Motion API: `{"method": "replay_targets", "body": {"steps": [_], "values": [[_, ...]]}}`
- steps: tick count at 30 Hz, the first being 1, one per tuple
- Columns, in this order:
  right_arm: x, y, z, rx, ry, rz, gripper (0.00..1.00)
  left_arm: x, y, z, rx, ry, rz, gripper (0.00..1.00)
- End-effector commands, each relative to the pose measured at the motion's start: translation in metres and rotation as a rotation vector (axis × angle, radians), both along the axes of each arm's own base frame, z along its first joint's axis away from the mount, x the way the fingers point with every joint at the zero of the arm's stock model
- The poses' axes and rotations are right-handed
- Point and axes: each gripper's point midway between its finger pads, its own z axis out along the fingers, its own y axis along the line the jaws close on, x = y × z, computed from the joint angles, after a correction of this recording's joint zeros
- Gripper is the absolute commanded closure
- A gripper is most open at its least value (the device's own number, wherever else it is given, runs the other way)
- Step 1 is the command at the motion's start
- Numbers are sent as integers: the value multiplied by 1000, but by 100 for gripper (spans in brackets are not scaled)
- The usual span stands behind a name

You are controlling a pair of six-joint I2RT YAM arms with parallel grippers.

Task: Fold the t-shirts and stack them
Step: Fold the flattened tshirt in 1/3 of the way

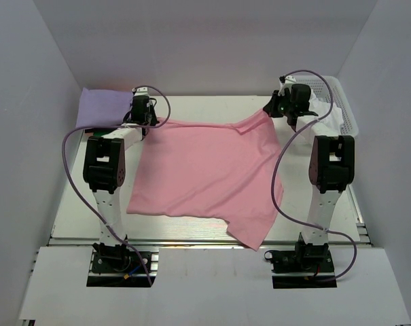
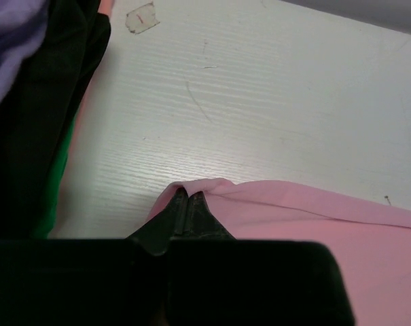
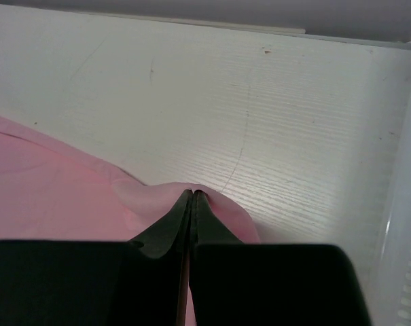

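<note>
Both grippers are pinched fully closed on the far edge of the pink tee. The right gripper holds a fold of cloth just left of the basket, and the left gripper holds the other end of that edge, well apart from the basket across the table. The tee lies spread between them and toward the near side, away from the basket, one corner reaching the near table edge. The step looks like laying it flat for a first fold (or starting that fold). To do it well, I judge the arms should move together at one height, the held edge taut but not stretched, so no crease forms in the middle. The left gripper sits just beside the stack of lavender, black and green tees, in the far corner opposite the basket, so it should lift clear before swinging, lest it drag the stack. The right one needs room off the basket wall.
</note>
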Motion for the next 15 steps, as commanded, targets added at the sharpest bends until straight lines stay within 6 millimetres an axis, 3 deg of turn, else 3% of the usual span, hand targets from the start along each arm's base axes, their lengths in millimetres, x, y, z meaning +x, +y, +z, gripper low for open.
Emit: {"method": "replay_targets", "body": {"steps": [1,7,8,9,11,12,13,15], "values": [[14,0,24,-41,-59,-6,100,17,-10,40,-28,-99,-52,100],[-9,-1,40,-48,-57,-29,100,5,-8,69,-14,-138,-61,100],[-17,-6,44,-35,-40,-55,100,-3,-7,63,-11,-114,-61,100],[-28,-7,45,-25,-14,-68,100,-8,-4,75,-8,-132,-50,100],[-46,-12,47,-24,15,-101,100,-23,2,69,14,-104,-43,100],[-62,-15,25,-33,82,-123,100,-28,5,70,22,-94,-31,100],[-70,-14,47,-20,43,-124,100,-37,9,77,31,-89,-14,100],[-93,-15,34,-15,139,-134,100,-51,17,70,48,-63,12,100]]}}
